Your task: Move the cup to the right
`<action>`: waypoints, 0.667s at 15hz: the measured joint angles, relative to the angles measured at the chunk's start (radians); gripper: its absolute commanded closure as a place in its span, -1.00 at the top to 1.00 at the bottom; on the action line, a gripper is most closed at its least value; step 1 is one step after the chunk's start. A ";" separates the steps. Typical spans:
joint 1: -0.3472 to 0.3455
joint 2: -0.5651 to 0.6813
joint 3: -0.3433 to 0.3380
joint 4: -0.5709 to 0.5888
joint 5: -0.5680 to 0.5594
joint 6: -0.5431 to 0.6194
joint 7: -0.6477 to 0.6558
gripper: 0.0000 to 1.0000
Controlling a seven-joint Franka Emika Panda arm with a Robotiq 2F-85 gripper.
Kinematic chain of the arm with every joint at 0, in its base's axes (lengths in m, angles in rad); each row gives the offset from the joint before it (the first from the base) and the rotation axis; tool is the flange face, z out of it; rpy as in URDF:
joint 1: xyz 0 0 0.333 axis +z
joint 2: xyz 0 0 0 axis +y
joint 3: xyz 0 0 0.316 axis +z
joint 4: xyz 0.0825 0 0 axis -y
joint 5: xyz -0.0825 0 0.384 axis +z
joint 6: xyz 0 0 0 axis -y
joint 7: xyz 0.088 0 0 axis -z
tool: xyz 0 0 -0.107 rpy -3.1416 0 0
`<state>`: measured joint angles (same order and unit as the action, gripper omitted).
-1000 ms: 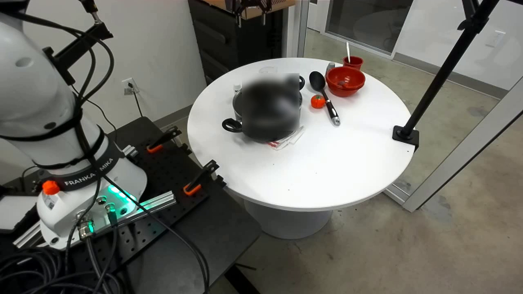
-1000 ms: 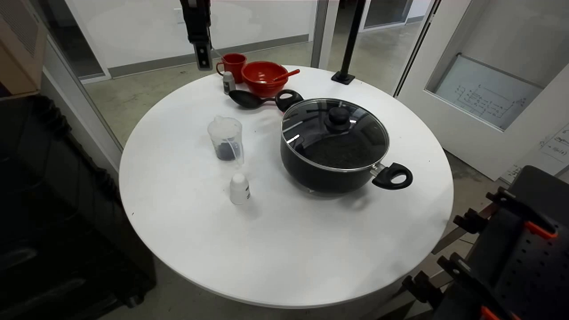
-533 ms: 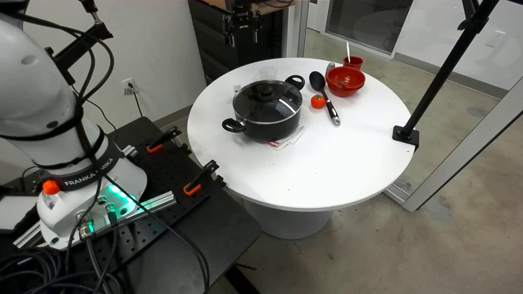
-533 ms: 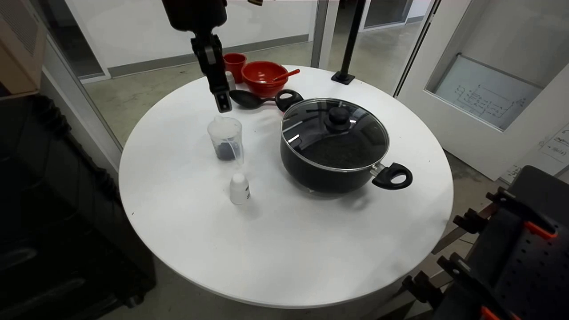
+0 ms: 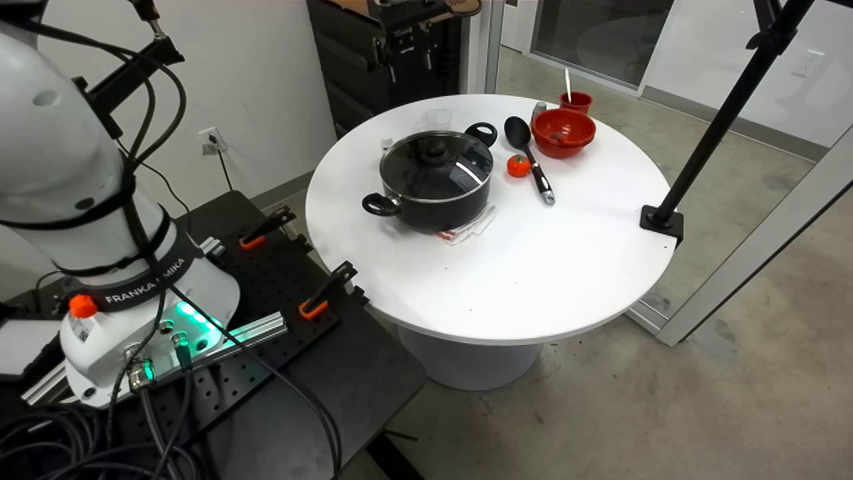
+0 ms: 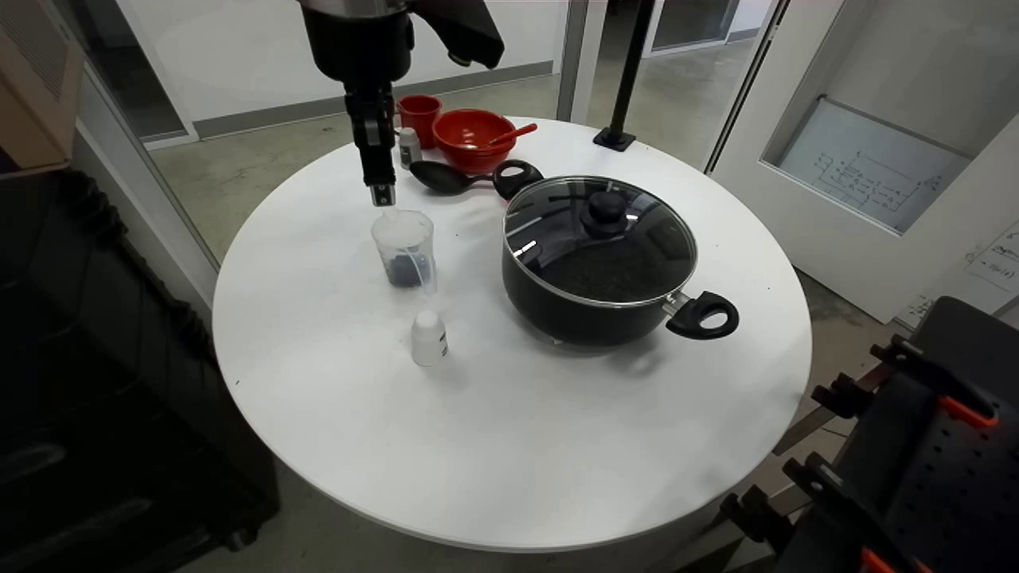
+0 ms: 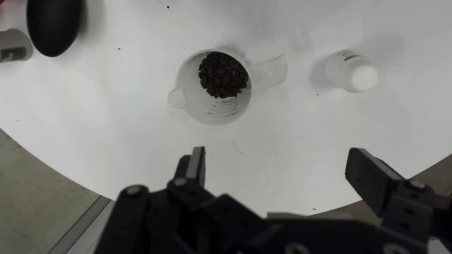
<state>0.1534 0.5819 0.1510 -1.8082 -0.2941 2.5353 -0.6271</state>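
Wrist view: the gripper (image 7: 278,164) hangs with its fingers (image 7: 197,165) spread wide, holding nothing, above the round white surface (image 7: 106,141). Beyond the fingertips, off-centre to their gap, stands a translucent measuring cup (image 7: 208,102) with dark beans (image 7: 223,74) inside; approached on this line, one finger could strike it, tip it and spill them. Its handle (image 7: 270,72) points toward a white-capped bottle (image 7: 348,72), which a swing could topple. In an exterior view, the cup stands upright nearer the surface's left edge; sliding it rightward there risks hitting the lidded black pot (image 6: 601,263).
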 measured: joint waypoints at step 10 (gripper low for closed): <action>-0.008 0.053 0.004 0.018 0.000 0.016 0.017 1.00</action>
<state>0.1456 0.6350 0.1553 -1.7902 -0.2941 2.5509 -0.6102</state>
